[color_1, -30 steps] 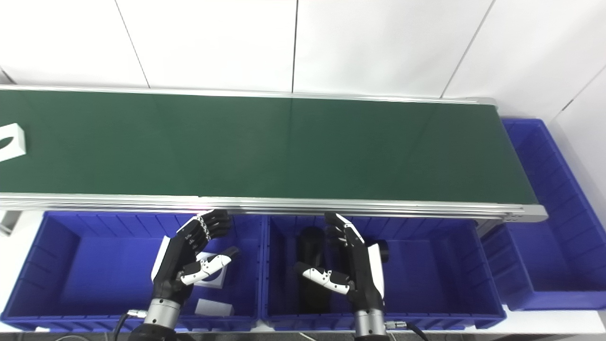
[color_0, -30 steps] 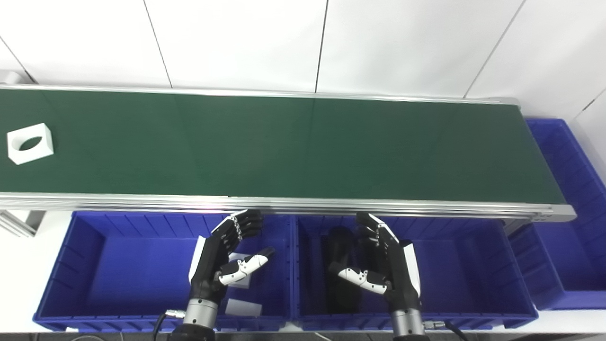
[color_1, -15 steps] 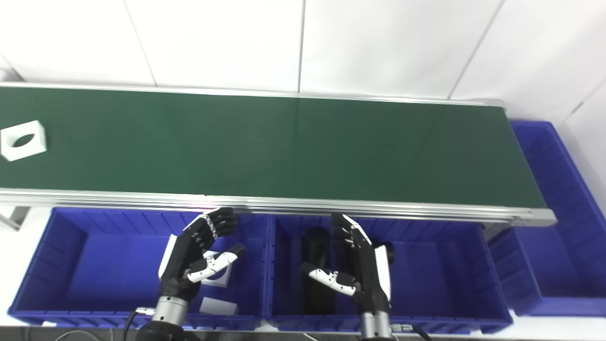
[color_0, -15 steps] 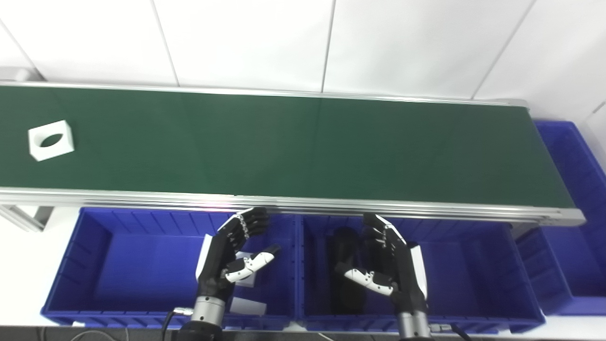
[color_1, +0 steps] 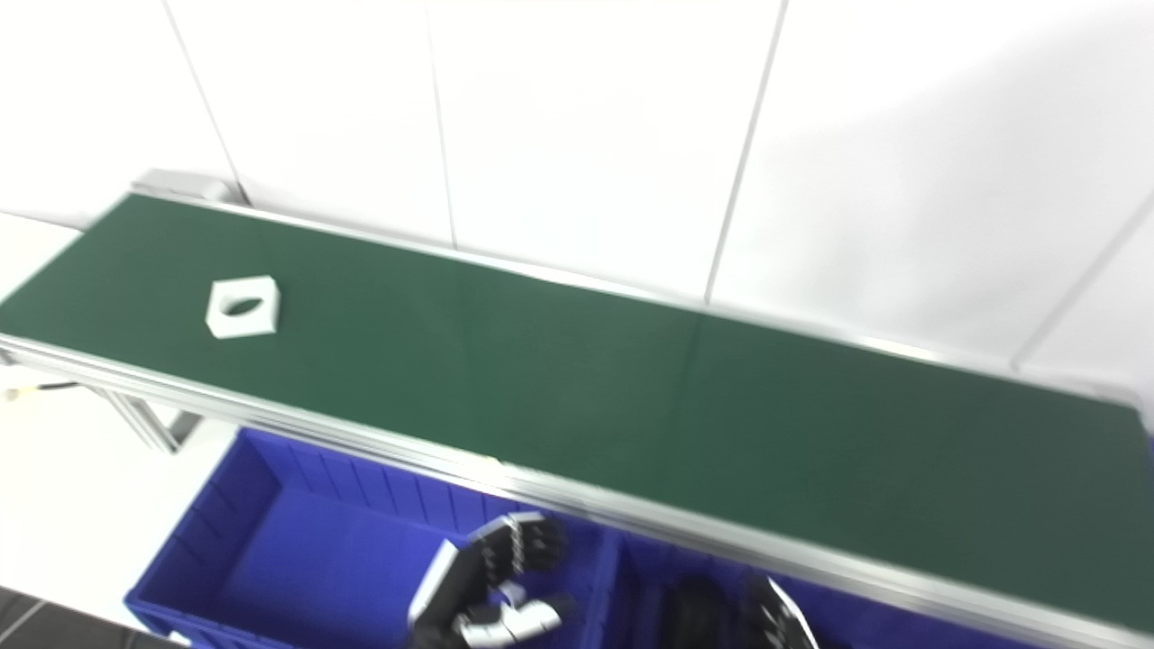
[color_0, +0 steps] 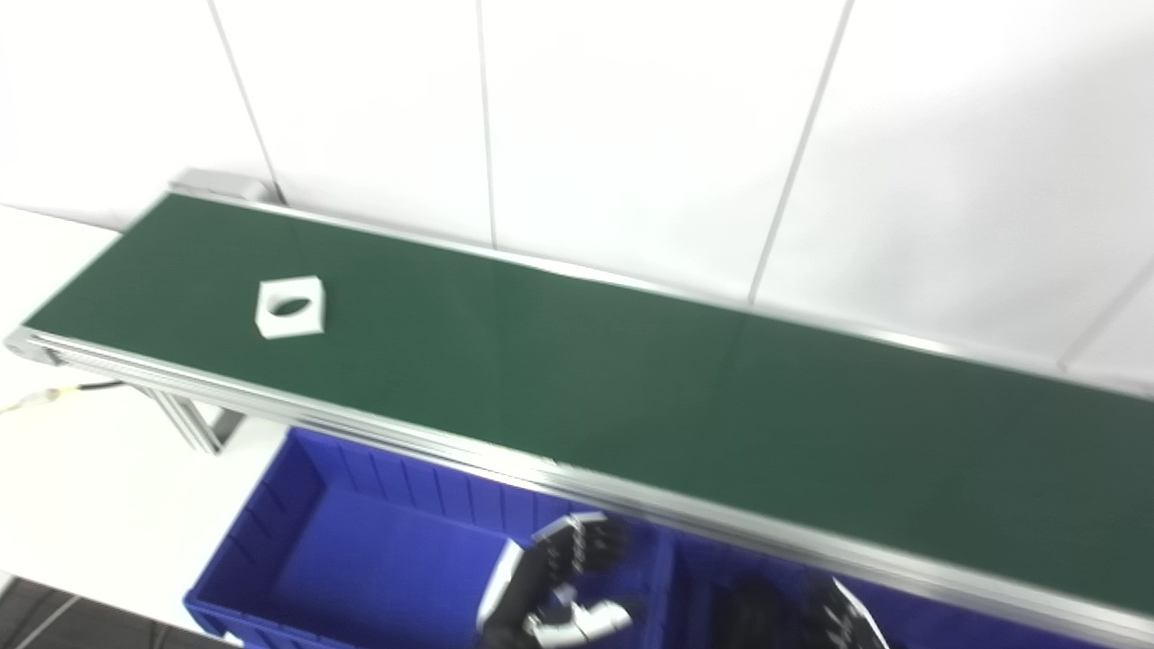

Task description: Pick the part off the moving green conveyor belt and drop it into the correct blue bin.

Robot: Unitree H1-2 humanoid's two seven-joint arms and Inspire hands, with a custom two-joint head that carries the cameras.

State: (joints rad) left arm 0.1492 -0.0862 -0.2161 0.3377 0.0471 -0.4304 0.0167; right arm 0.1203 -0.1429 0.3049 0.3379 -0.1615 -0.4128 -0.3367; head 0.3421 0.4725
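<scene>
Far along the green conveyor belt (color_0: 631,397) toward its left end lies the white part (color_0: 290,307), while my left hand (color_0: 559,590) hangs empty with fingers spread over the blue bin (color_0: 361,559), and my right hand (color_1: 775,622) is barely visible, state unclear.

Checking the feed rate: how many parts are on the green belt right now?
1: a white block with a round hole, near the left end of the belt. The belt's right end is cut off in the left eye view.

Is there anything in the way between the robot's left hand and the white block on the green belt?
Nothing sits on the belt between them. The white block lies alone far up the belt, and the left hand hangs low over the blue bin. Only the belt's metal side rail lies between them, so the hand must lift over it.
</scene>
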